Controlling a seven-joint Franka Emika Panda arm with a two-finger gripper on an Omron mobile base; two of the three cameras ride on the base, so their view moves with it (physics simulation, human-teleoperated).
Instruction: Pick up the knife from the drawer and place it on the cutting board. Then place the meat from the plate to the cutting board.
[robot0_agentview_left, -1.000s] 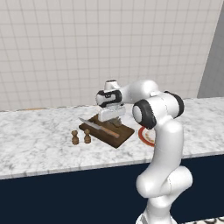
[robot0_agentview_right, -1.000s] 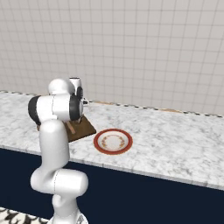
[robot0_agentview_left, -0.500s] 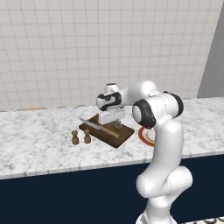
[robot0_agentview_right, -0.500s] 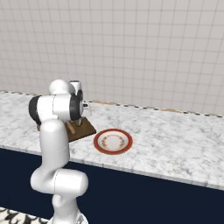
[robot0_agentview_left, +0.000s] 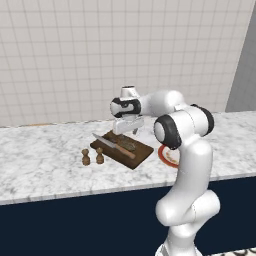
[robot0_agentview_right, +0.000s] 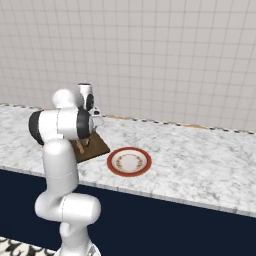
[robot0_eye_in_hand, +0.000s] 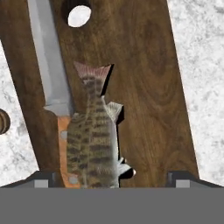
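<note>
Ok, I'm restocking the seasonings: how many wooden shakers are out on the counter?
2. Both shakers stand side by side on the marble counter, just off the cutting board's end. The arm could hide more.

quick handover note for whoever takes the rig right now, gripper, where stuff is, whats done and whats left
Gripper: hovering just above the cutting board, holding nothing; its finger tips sit spread wide at the hand view's bottom edge.
Knife: lying on the board.
Meat (a speckled fish): on the board, partly over the knife's handle.
Plate: on the counter beside the board, nothing on it.
Done: knife and meat both placed.
Left: apparently only lifting the arm away.
</note>
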